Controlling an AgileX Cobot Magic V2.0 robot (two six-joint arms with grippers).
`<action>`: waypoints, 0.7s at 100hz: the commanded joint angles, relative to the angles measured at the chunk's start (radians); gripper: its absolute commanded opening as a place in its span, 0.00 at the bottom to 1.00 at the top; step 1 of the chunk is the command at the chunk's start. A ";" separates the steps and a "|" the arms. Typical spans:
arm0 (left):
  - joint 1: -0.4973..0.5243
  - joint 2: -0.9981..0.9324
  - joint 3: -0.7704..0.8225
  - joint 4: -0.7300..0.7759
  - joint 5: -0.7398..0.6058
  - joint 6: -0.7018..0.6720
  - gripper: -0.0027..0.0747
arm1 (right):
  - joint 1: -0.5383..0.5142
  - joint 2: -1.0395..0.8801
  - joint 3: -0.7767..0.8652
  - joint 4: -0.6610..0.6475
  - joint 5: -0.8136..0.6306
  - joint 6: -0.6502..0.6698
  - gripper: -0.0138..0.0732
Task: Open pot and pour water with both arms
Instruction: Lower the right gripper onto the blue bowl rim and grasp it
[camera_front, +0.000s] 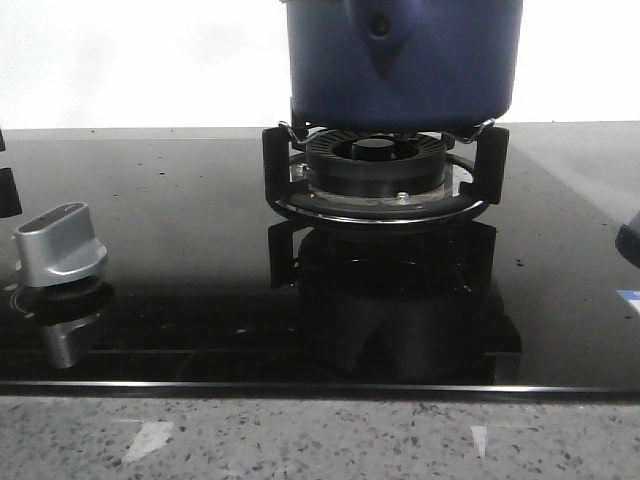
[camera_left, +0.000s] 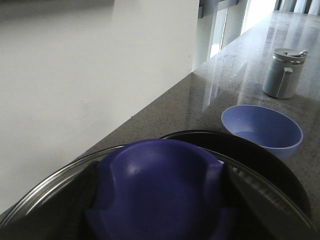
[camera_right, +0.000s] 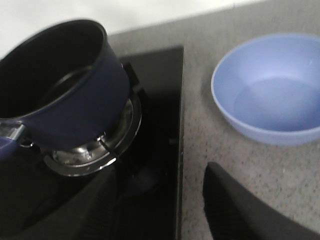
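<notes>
The navy-blue pot (camera_front: 400, 60) sits on the black burner grate (camera_front: 380, 190), with its top out of the front view. In the right wrist view the pot (camera_right: 75, 105) is open, with no lid on it and a dark inside. My left gripper (camera_left: 160, 200) is shut on the blue knob (camera_left: 160, 175) of the glass lid (camera_left: 45, 190) and holds it beside the pot's dark rim (camera_left: 260, 160). My right gripper (camera_right: 162, 172) is open and empty, over the hob's right edge between the pot and the bowl.
A light blue bowl (camera_right: 267, 90) stands on the grey counter to the right of the hob; it also shows in the left wrist view (camera_left: 262, 127). A grey lidded jar (camera_left: 285, 72) stands farther along the counter. A silver stove knob (camera_front: 60, 245) sits on the hob's left.
</notes>
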 joint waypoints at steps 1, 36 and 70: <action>0.018 -0.064 -0.040 -0.085 0.026 -0.018 0.45 | 0.003 0.111 -0.136 -0.057 0.052 0.079 0.57; 0.027 -0.071 -0.040 -0.034 0.030 -0.021 0.45 | -0.071 0.421 -0.498 -0.247 0.243 0.231 0.57; 0.027 -0.071 -0.040 -0.050 0.047 -0.021 0.45 | -0.214 0.597 -0.531 -0.248 0.346 0.272 0.57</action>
